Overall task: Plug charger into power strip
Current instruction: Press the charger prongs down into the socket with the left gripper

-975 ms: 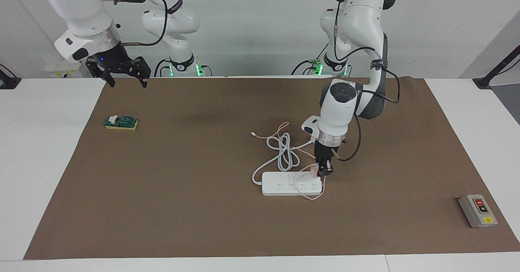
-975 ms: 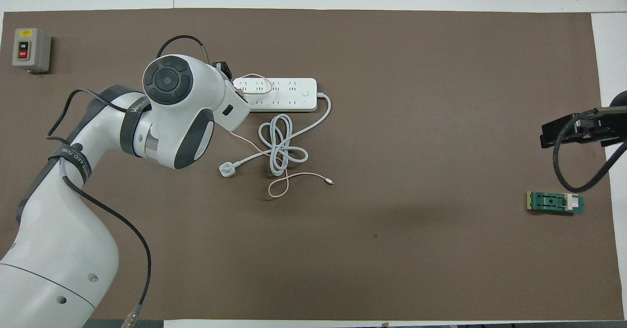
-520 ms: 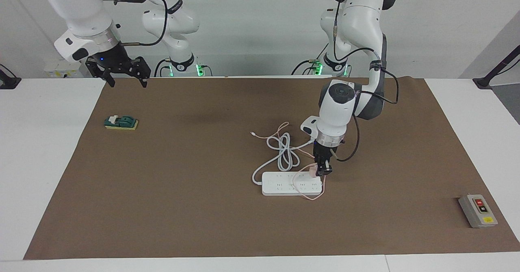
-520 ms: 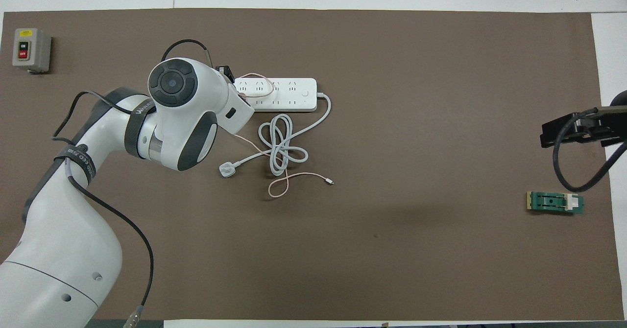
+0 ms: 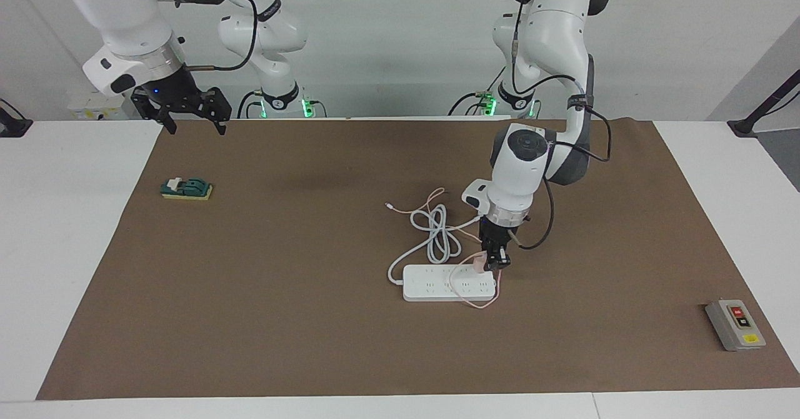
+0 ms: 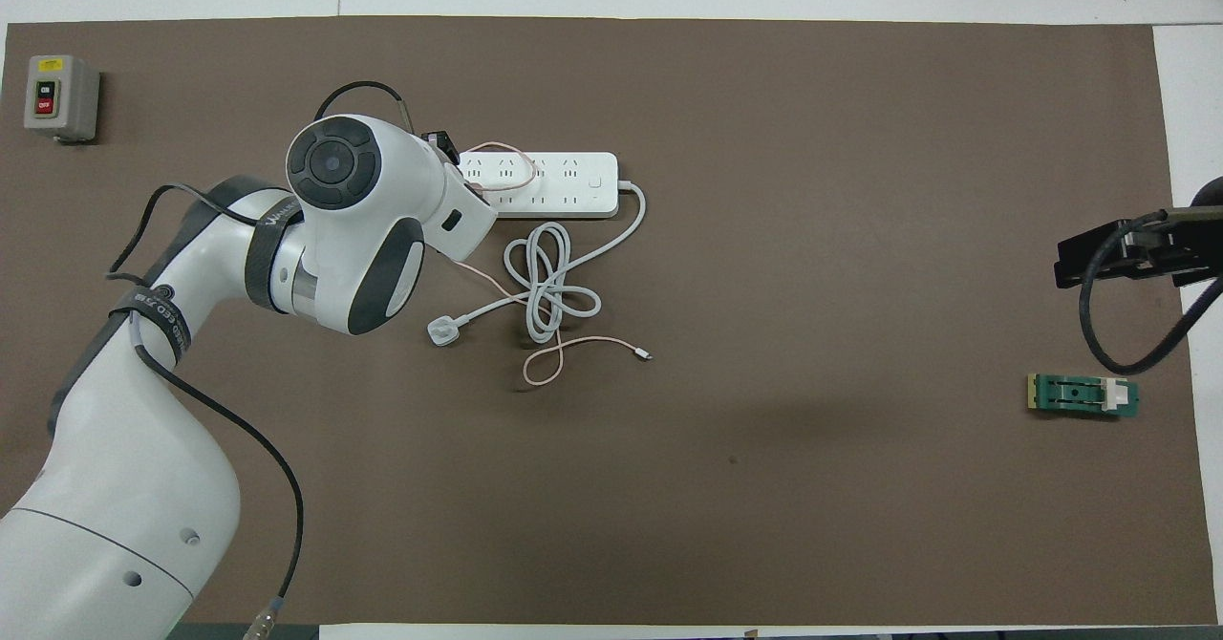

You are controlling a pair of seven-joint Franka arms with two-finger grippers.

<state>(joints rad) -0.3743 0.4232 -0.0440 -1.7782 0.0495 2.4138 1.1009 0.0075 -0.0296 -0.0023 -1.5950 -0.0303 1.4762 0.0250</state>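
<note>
The white power strip (image 5: 437,284) lies flat on the brown mat; it also shows in the overhead view (image 6: 564,186). My left gripper (image 5: 494,261) is shut on the pale-pink charger (image 5: 479,261) and holds it just over the strip's end toward the left arm, by the edge nearer the robots. The thin pink cable (image 5: 480,300) loops over the strip and runs along the mat (image 6: 573,344). In the overhead view the arm hides the charger. My right gripper (image 5: 190,119) waits, open and empty, in the air over the mat's edge at the right arm's end.
The strip's thick white cord (image 6: 549,282) lies coiled nearer the robots and ends in a white three-pin plug (image 6: 442,330). A grey button box (image 5: 734,325) sits at the left arm's end. A green and yellow block (image 5: 186,189) sits at the right arm's end.
My left gripper has shifted slightly with the charger over the strip's end. The right arm has not moved.
</note>
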